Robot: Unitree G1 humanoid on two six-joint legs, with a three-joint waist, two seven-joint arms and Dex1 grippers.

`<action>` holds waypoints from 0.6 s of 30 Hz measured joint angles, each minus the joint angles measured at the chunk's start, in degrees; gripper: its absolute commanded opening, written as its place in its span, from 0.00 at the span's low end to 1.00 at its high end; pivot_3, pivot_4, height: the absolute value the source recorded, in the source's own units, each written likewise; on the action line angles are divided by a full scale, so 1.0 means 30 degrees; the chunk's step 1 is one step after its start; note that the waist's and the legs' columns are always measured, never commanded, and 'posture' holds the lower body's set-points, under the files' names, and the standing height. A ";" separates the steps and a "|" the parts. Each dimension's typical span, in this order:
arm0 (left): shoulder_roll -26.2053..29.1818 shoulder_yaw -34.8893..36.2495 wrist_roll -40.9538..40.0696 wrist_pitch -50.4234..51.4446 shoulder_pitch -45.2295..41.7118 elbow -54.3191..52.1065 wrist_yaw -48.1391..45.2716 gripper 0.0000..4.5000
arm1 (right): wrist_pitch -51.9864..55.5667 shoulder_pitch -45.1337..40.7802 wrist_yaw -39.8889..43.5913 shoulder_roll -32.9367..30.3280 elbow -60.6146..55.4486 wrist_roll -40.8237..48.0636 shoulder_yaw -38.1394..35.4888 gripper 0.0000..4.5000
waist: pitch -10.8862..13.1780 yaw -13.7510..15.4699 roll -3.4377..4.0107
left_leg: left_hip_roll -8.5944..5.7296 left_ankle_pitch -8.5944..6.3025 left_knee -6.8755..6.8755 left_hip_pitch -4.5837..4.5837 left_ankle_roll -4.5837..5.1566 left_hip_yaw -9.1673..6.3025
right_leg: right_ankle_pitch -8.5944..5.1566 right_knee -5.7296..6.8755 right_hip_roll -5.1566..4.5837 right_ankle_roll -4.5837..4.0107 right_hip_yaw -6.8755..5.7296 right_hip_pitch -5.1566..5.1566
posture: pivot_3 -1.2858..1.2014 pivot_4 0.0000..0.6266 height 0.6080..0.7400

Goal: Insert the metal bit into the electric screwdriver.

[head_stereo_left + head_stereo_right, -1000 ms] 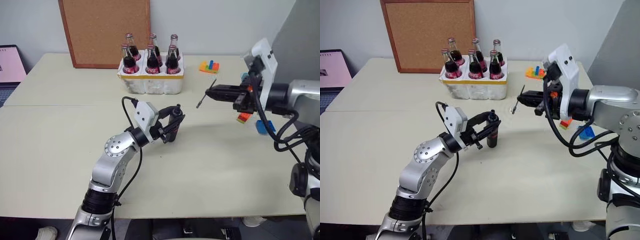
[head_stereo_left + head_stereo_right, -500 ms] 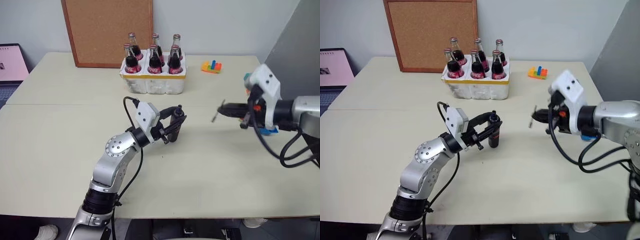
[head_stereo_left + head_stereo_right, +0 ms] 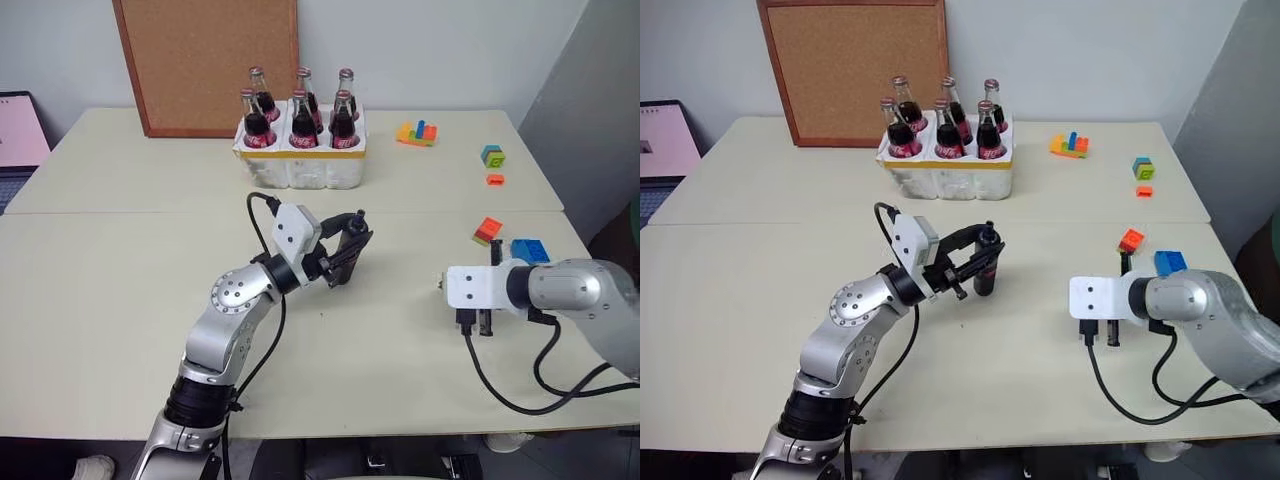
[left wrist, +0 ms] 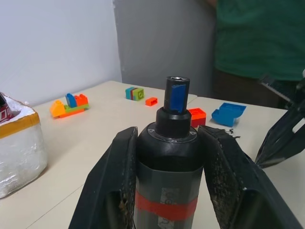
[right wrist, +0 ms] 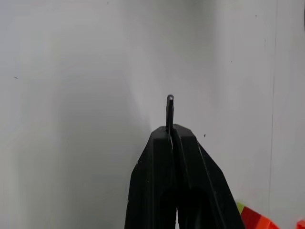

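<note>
Left gripper [image 4: 171, 191] clamps stubby black cylindrical electric screwdriver [image 4: 169, 162] with red band, bluish socket end facing up, likely ready for receiving. Right gripper [image 5: 171, 136] closed on thin dark-grey metal bit [image 5: 169, 107], low over table [image 3: 120, 300], well apart from screwdriver.

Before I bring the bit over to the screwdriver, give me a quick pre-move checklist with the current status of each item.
1. Left gripper shut on the electric screwdriver: ok.
2. Screwdriver socket facing up, unobstructed: ok.
3. Right gripper shut on the metal bit: ok.
4. Bit protruding past the fingertips: ok.
5. Bit lined up with the socket: not ok, right gripper sits low near the table, apart from the screwdriver.
6. Bit straight in the grip: cannot tell.
</note>
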 measured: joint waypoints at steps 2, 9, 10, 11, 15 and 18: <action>-0.0006 -0.0012 0.0002 0.0040 -0.0031 -0.0003 0.0001 0.36 | -0.0241 -0.0190 0.0141 0.0750 0.0294 -0.0914 0.0352 0.00 | 0.0000 0.0000 0.0001 | -0.0004 0.0001 0.0002 -0.0001 -0.0001 0.0004 | 0.0000 0.0001 -0.0006 0.0000 0.0008 -0.0001 | 0.52 0.24 1.00; -0.0016 -0.0023 0.0011 0.0058 -0.0042 -0.0003 0.0008 0.36 | -0.0288 -0.0038 0.0814 0.2159 0.0392 -0.1769 0.0194 0.35 | 0.0000 0.0029 0.0000 | -0.0009 0.0000 0.0007 -0.0003 0.0000 -0.0005 | 0.0001 0.0002 -0.0013 -0.0001 0.0000 0.0008 | 0.52 0.24 1.00; -0.0016 -0.0024 0.0013 0.0066 -0.0045 -0.0002 0.0010 0.36 | -0.0208 0.0102 0.0836 0.2420 0.0352 -0.1697 -0.0124 0.42 | 0.0000 0.0031 0.0000 | -0.0010 0.0000 0.0011 -0.0001 0.0000 -0.0003 | 0.0001 0.0006 -0.0013 0.0000 0.0004 0.0009 | 0.52 0.24 1.00; -0.0013 -0.0024 0.0013 0.0069 -0.0047 -0.0003 0.0012 0.36 | -0.0050 0.0178 0.0872 0.2565 0.0279 -0.1531 -0.0381 0.47 | 0.0000 0.0030 0.0001 | -0.0012 0.0000 0.0011 0.0000 0.0000 -0.0002 | 0.0001 0.0012 -0.0013 -0.0001 0.0004 0.0008 | 0.52 0.24 1.00; -0.0013 -0.0025 0.0016 0.0099 -0.0059 0.0001 0.0021 0.36 | 0.0846 0.0119 0.1578 0.3233 -0.0184 0.0330 -0.2725 0.61 | 0.0000 0.0030 0.0000 | -0.0012 0.0000 0.0015 0.0006 0.0002 -0.0012 | 0.0001 0.0023 -0.0012 -0.0001 -0.0005 0.0014 | 0.52 0.24 1.00; -0.0011 -0.0040 0.0035 0.0118 -0.0103 0.0035 0.0005 0.36 | -0.0007 -0.0362 0.2583 0.2981 0.0392 0.1282 -0.3740 0.61 | 0.0000 0.0035 0.0001 | -0.0024 -0.0002 0.0018 0.0011 0.0004 -0.0011 | 0.0002 0.0029 -0.0012 -0.0002 -0.0003 0.0018 | 0.52 0.24 1.00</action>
